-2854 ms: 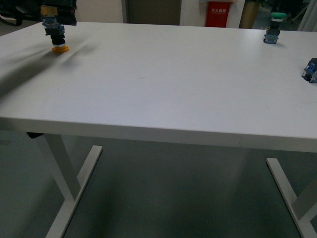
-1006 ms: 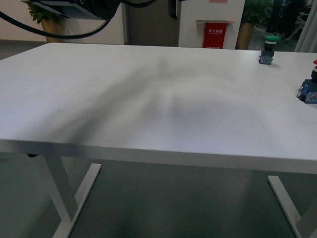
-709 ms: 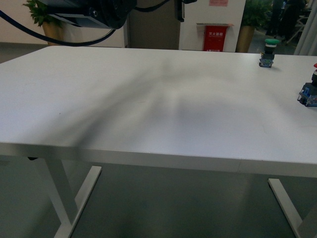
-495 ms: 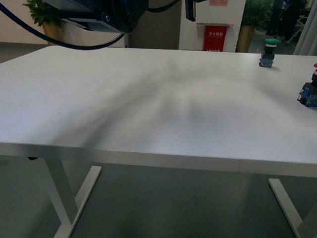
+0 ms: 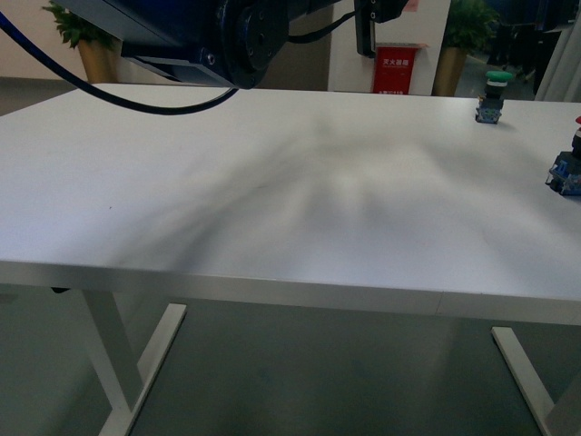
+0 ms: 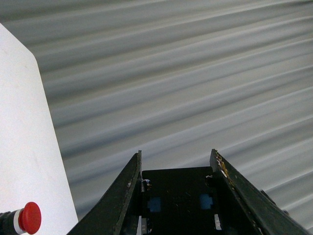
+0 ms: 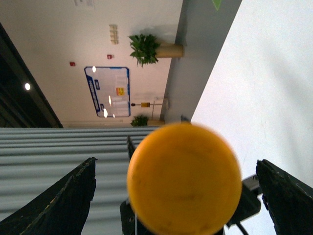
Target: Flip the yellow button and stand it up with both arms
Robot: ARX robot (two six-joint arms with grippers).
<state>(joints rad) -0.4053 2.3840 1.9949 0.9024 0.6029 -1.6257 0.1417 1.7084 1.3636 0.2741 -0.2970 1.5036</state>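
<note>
Right wrist view: yellow button [image 7: 184,178] cap-on between wide-spread right fingers [image 7: 63,200]

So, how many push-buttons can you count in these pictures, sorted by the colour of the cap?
Yellow-capped button: 1
Green-capped button: 1
Red-capped button: 1
Total: 3

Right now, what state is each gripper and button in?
Left gripper: seems shut on the yellow button.
Right gripper: open, empty.
Yellow button: off the table, cap facing the right wrist camera.
Green button: upright on table.
Red button: on table, pose unclear.
</note>
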